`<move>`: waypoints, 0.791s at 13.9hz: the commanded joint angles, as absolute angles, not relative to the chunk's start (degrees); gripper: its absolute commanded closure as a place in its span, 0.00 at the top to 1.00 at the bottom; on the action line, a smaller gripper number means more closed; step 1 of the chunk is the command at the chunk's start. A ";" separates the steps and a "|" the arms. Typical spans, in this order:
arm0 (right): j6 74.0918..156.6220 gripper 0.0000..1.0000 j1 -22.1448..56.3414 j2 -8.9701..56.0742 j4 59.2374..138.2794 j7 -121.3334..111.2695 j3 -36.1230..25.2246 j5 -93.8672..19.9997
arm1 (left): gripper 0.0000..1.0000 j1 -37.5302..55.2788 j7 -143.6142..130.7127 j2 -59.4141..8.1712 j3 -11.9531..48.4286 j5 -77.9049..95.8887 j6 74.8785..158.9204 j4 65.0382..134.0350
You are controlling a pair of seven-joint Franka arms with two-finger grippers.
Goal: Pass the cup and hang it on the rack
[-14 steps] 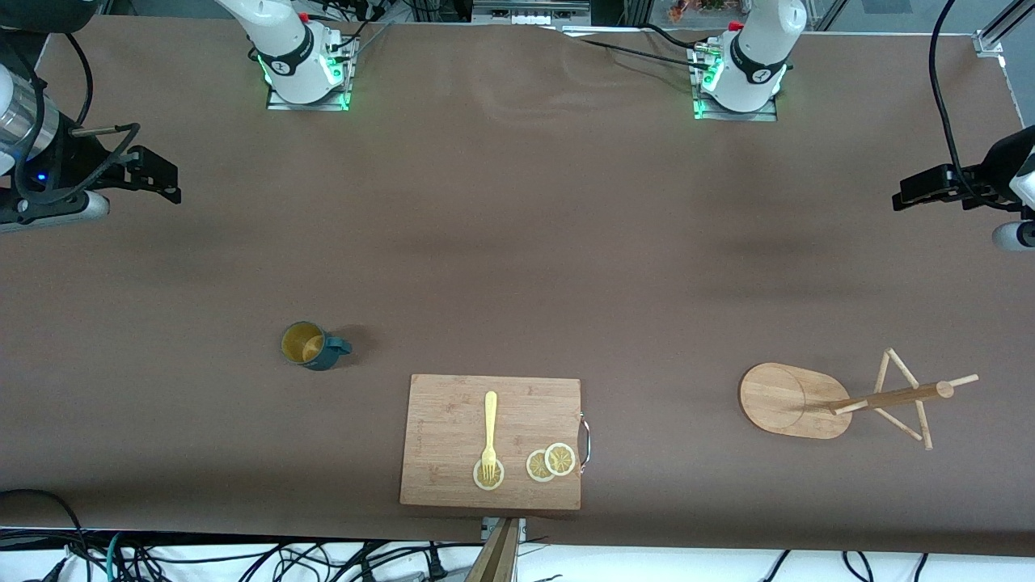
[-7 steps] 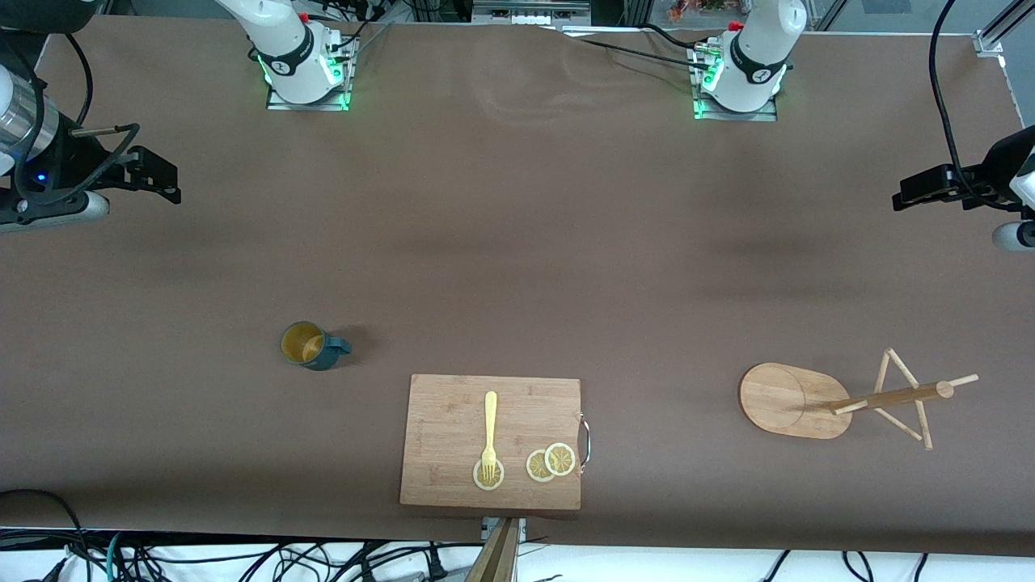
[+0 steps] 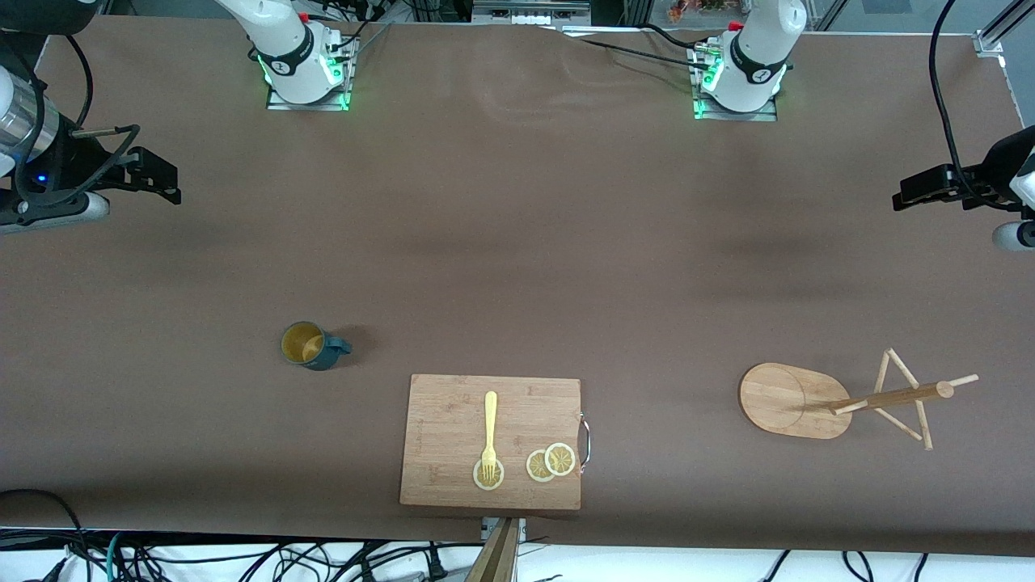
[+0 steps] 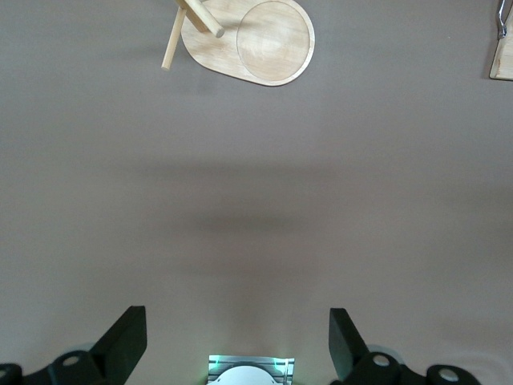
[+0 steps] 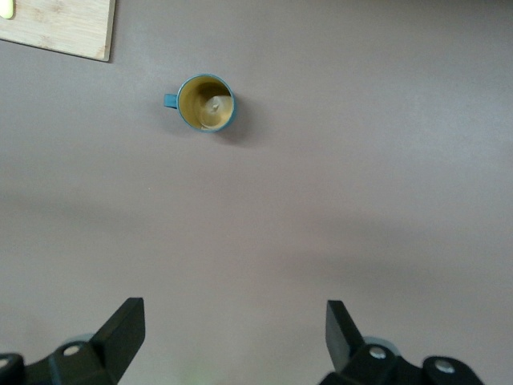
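Nothing has moved: cup (image 3: 306, 345) untouched on the desk, rack (image 3: 796, 400) empty, left tool (image 4: 237, 341) and right tool (image 5: 235, 337) wide, waiting

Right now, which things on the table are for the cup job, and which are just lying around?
For the job:
cup, upright on the table
rack, toward the left arm's end
right gripper, jaws open
left gripper, jaws open

Just lying around:
cutting board
fork on it
lemon slices on it

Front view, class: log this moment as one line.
cup upright on table, untouched | mug tree empty | left claw open, waiting high | right claw open, high above cup
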State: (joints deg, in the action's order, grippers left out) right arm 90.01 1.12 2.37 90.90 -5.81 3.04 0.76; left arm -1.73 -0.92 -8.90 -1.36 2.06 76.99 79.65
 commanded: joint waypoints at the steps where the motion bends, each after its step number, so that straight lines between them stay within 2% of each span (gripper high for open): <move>1: 89.47 1.00 1.05 2.72 89.82 -5.63 3.16 1.49 | 1.00 -2.20 -1.49 -9.58 -1.05 2.55 76.82 78.22; 6: 90.35 1.00 0.97 4.30 89.83 -5.63 3.16 0.88 | 1.00 -2.20 -1.49 -9.58 -1.05 2.55 76.82 78.22; 11: 89.13 1.00 1.14 13.33 89.74 -5.54 3.16 1.41 | 1.00 -2.20 -1.49 -9.58 -1.05 2.55 76.82 78.22</move>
